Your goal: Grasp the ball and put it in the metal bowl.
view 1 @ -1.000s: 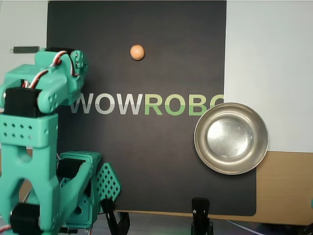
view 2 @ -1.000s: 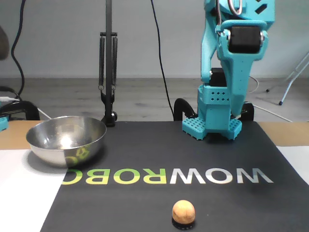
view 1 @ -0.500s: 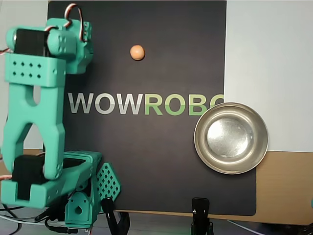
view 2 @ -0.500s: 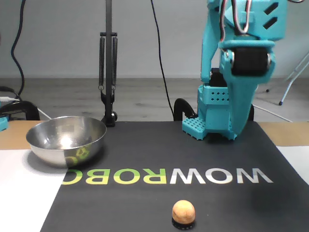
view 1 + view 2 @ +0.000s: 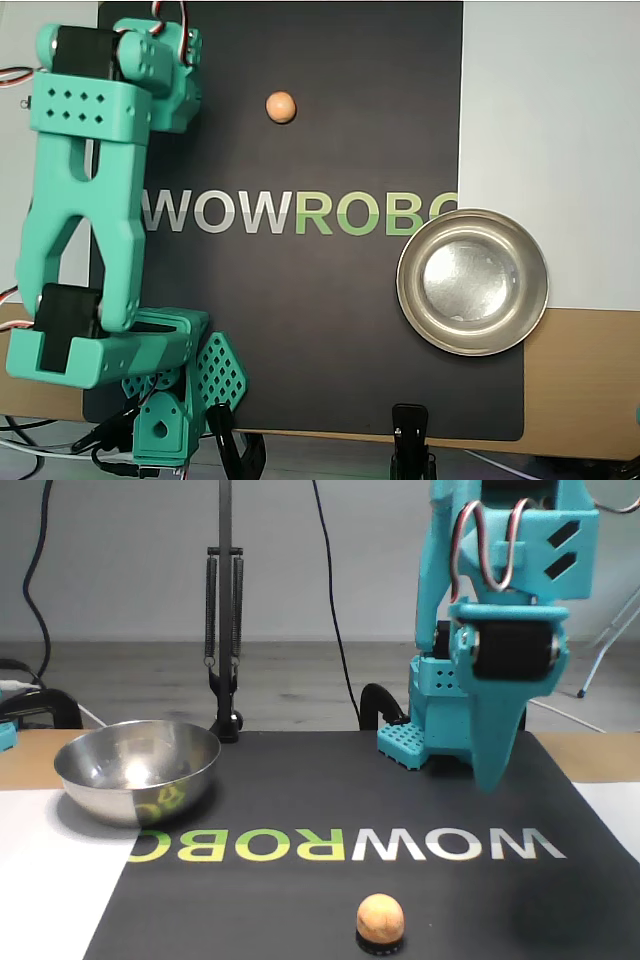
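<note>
The small orange-tan ball (image 5: 281, 106) (image 5: 380, 918) rests on the black mat, far from the arm's base in the overhead view and at the front edge in the fixed view. The shiny metal bowl (image 5: 405, 283) (image 5: 140, 780) sits empty at the mat's right edge in the overhead view, on the left in the fixed view. My teal arm (image 5: 90, 200) stretches along the mat's left side. My gripper (image 5: 495, 778) points down above the mat, well behind and right of the ball in the fixed view. Nothing is in it, and its jaws cannot be told apart. The wrist hides it from overhead.
The black mat (image 5: 300, 330) bears WOWROBO lettering, with white sheet (image 5: 550, 120) to its right. The arm's base (image 5: 165, 400) and two black clamps (image 5: 411, 435) sit at the near edge. A black sprung stand (image 5: 225, 630) and cables rise behind the bowl.
The arm has unfolded and reached out along the mat's left side, and the gripper has swung forward and down. Ball and bowl have not moved.
</note>
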Controlling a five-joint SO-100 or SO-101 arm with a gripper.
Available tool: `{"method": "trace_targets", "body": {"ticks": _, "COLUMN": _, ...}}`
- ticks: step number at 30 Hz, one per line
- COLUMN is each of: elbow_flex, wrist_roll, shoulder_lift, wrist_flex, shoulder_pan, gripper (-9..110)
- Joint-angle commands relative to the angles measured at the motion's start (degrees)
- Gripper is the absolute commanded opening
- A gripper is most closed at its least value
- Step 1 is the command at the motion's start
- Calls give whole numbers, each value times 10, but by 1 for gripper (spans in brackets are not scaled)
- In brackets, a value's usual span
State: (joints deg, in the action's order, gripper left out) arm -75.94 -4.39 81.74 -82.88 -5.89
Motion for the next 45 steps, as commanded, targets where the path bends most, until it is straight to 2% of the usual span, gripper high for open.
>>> {"method": "trace_targets", "body": {"ticks": 1, "elbow_flex": 23, "wrist_roll": 0, "shoulder_lift": 1, "wrist_flex": 3, "shoulder_pan": -4, "gripper": 0}}
{"method": "trace_targets", "body": {"ticks": 45, "elbow_flex": 23, "wrist_roll": -1, "shoulder_lift": -17, "wrist_flex": 27, "shoulder_pan": -156, "gripper": 0}}
